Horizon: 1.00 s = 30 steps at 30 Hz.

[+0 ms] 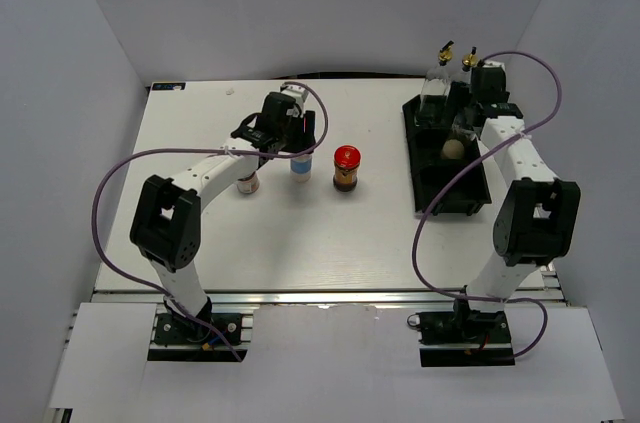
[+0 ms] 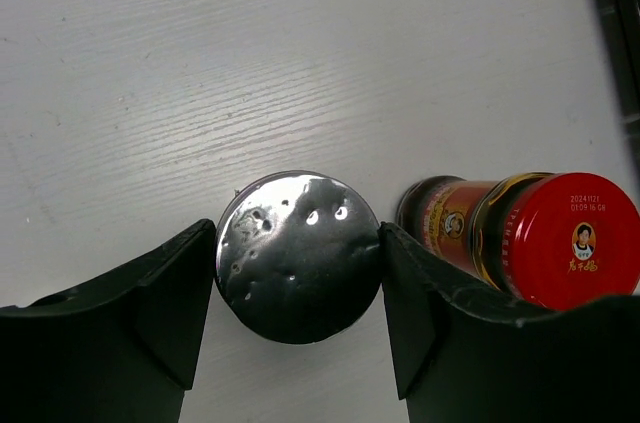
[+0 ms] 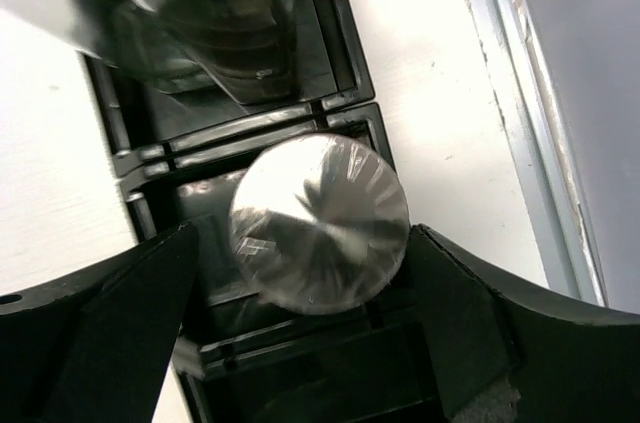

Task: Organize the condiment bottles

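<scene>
- Black compartment tray (image 1: 450, 193), table's right: we are seeing a shiny-capped container (image 3: 320, 203) standing inside, right gripper (image 3: 305, 248) spread open around it.
- Left gripper (image 2: 296, 278) is clenching a silver-topped shaker (image 2: 298, 233) mid-table.
- Red-lidded jar (image 2: 560, 238) is standing just beside.

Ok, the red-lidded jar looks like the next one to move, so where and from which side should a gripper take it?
Probably take the red-lidded jar by its dark body just below the lid, from above, fingers front and back: it stands upright, and the blue-labelled shaker stands close on its left.
</scene>
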{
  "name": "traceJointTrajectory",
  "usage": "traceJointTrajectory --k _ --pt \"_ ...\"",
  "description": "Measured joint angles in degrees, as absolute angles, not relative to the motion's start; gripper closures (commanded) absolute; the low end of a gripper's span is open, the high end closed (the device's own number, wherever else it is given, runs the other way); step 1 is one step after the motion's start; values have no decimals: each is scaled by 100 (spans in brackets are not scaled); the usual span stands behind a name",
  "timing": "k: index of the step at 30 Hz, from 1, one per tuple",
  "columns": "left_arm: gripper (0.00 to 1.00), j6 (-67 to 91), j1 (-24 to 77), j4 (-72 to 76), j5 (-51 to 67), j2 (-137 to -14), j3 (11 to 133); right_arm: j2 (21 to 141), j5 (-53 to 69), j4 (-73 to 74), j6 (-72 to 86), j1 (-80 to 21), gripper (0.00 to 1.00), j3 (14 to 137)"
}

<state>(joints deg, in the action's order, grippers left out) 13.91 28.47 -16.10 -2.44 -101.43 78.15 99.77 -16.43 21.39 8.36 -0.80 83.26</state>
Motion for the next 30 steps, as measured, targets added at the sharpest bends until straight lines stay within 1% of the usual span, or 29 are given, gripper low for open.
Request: traceJointTrajectory --k 1,2,5,6,8,9,10,14,18,23,26,30 --pt "63 1389 2869 -1634 -287 -10158 7848 9863 -1612 2161 836 -82 11 8326" --pt "68 1391 2882 -1660 -325 -10160 7859 9741 -1590 2176 834 -82 11 8326" --pt "75 1398 2912 -1789 -423 -10160 7918 9253 -1476 2220 805 -82 10 8307" --pt "81 1398 2923 -1855 -458 -10160 7948 9043 -1402 2226 779 -82 11 8289" --pt "90 1396 2936 -2069 -567 -10160 8058 8593 -1092 2209 646 -80 11 8193" --pt "98 1391 2936 -2180 -628 -10160 8132 8344 -784 2156 530 -80 10 8114" --pt "100 1389 2936 -2307 -674 -10160 8230 8114 -434 2071 395 -75 11 8003" --pt "100 1374 2926 -2674 -681 -10136 8779 7354 1271 1675 -456 -202 11 7513" --pt "100 1382 2926 -2797 -316 -9885 9109 7450 2563 1483 -1297 -904 11 7413" --pt "100 1538 3030 -2882 255 -9142 9015 7988 3627 1271 -1868 -1857 11 7413" --pt "100 1643 3232 -2829 421 -8606 8792 8230 4134 1092 -1955 -2091 11 7413" --pt "100 1793 3472 -2827 569 -8200 8744 8374 4423 829 -2005 -2390 10 7413"
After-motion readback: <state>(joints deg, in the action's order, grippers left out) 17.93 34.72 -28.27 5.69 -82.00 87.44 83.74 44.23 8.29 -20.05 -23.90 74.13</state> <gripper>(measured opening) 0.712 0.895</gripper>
